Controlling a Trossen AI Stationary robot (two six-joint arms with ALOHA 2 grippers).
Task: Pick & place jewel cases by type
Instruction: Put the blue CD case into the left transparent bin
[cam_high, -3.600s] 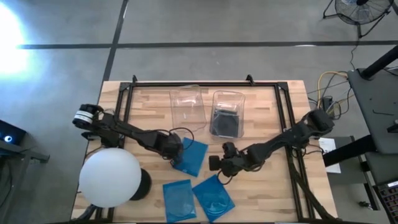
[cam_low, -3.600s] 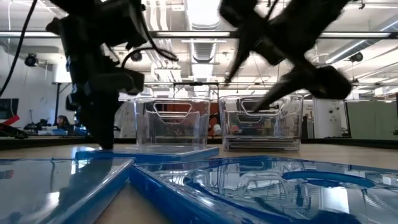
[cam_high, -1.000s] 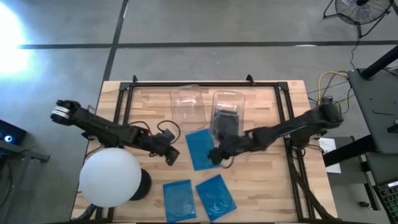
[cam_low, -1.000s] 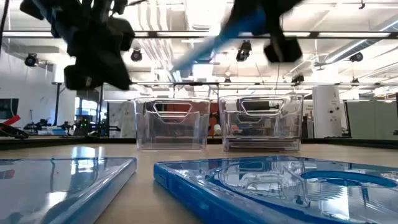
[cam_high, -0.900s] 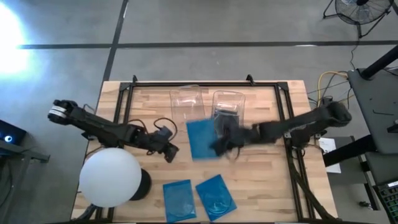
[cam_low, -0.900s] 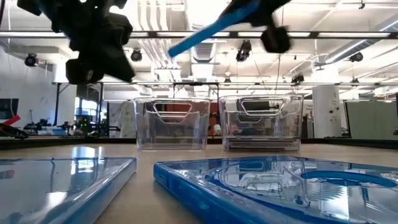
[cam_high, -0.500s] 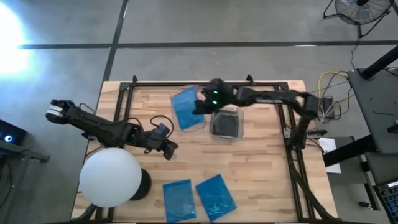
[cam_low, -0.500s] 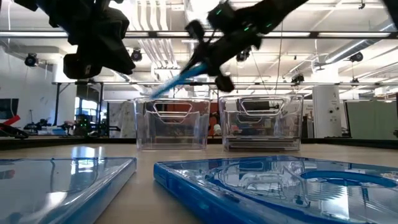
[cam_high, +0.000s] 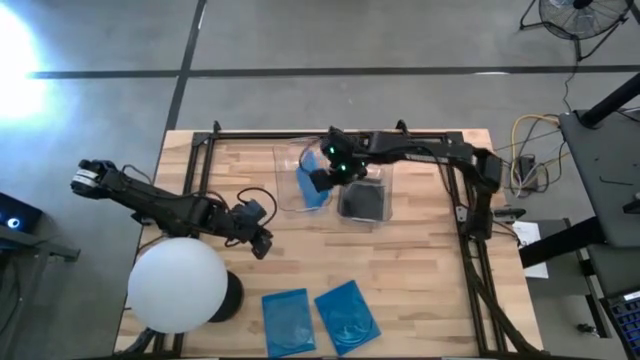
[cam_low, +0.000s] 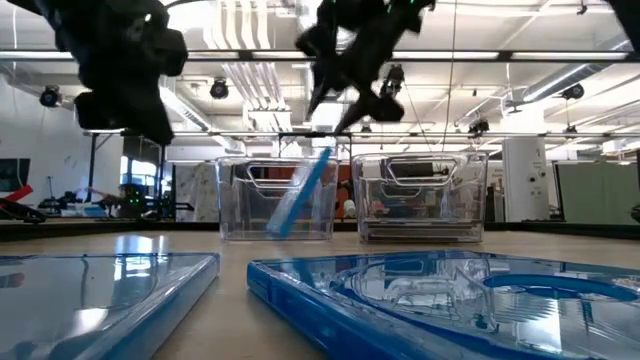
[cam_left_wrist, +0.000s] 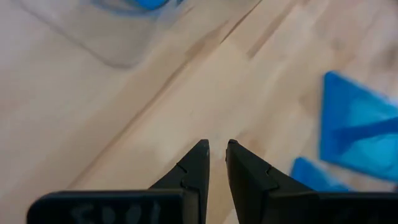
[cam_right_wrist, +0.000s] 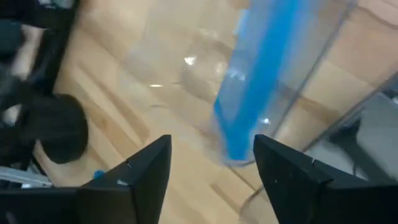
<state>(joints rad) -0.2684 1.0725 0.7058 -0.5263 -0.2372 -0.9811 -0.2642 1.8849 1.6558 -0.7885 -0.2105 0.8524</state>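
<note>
The blue jewel case (cam_high: 312, 186) leans tilted in the left bin (cam_high: 302, 177) near the table's far edge, my right gripper (cam_high: 330, 168) released above it, left gripper (cam_left_wrist: 212, 163) clenched; I fear it tips out.

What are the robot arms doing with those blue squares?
They are sorting jewel cases into two clear bins. The right gripper hangs open above the left bin, and a blue case leans tilted inside that bin, free of the fingers. The right bin holds dark cases. The left gripper waits over bare table, nearly shut and holding nothing. Two more blue cases lie flat at the front, beside a big white ball.
</note>
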